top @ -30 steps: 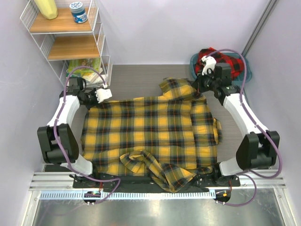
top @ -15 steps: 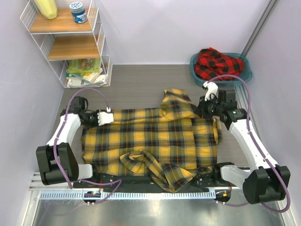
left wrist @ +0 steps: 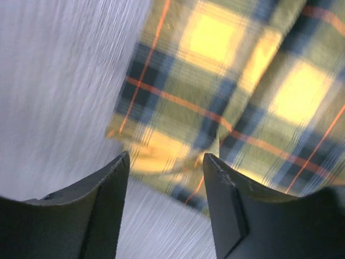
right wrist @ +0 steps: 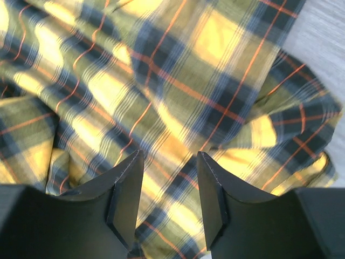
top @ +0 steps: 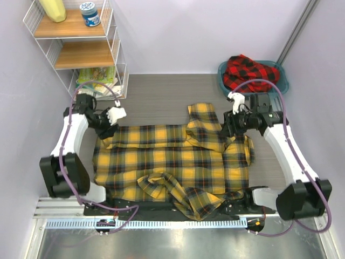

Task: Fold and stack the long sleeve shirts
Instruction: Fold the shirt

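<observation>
**Plaid flannel shirts, two**

We logged the yellow-and-black check shirt (top: 172,162), soft and rumpled, spread at frame centre. The red-and-black check shirt (top: 250,70) lay heaped in the teal basin (top: 284,82), upper right. The left gripper (left wrist: 164,162) and right gripper (right wrist: 170,162) gaped empty over the yellow cloth. A wire shelf (top: 81,54) stood upper left.

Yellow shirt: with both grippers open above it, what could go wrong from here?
1. The yellow shirt has a sleeve bunched at the near edge of the table; another fold would likely trap that lump.
2. A sleeve juts past the far edge beside the right gripper, so the fold may come out crooked.
3. The left gripper sits over the very corner; a grasp there might catch only one layer.
</observation>
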`<state>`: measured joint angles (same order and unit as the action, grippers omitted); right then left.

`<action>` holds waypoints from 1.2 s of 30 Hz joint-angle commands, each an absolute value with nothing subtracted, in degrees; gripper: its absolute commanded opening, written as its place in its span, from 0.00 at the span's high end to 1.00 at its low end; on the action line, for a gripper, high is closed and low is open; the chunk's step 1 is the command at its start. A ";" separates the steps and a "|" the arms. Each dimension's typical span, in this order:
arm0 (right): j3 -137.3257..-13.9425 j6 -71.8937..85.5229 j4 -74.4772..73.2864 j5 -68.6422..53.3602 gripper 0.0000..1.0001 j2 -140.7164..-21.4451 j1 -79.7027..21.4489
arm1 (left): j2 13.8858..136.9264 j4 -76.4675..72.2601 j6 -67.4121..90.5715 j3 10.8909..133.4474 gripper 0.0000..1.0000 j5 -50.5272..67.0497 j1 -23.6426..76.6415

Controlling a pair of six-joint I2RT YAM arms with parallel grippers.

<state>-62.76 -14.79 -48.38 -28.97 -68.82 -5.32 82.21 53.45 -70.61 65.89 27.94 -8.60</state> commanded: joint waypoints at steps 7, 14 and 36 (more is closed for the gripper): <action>-67.85 -6.60 -45.00 -27.78 0.47 -88.15 -3.43 | 98.70 50.19 -46.94 70.67 0.48 20.66 -5.63; -66.71 -2.81 -44.82 -31.72 0.38 -90.88 1.92 | 100.46 50.98 -40.79 71.19 0.43 16.79 -5.80; -63.11 1.32 -43.77 -37.36 0.32 -94.67 13.88 | 99.85 57.04 -30.06 71.81 0.36 17.40 -8.17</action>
